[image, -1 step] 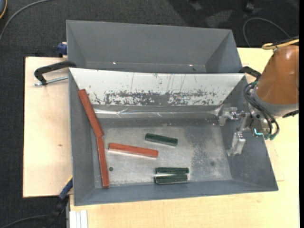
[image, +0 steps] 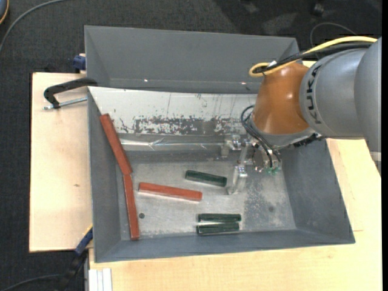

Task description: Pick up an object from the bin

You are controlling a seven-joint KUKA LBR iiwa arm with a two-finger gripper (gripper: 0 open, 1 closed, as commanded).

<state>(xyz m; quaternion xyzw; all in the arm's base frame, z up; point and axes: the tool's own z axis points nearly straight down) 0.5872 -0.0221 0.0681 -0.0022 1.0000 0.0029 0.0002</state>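
Closing in on the nearest green bar

The gripper hangs low over the floor of the bin, just beside the right end of a short dark green bar lying flat near the middle. It has hold of nothing that I can see, and how far it is open cannot be told.

The bar's long axis runs left to right, its right end dipping slightly toward the near wall. A good grasp would likely centre over the bar and close across its narrow width, square to that axis. A red bar lies near, clear of it, and two more green bars sit well apart.
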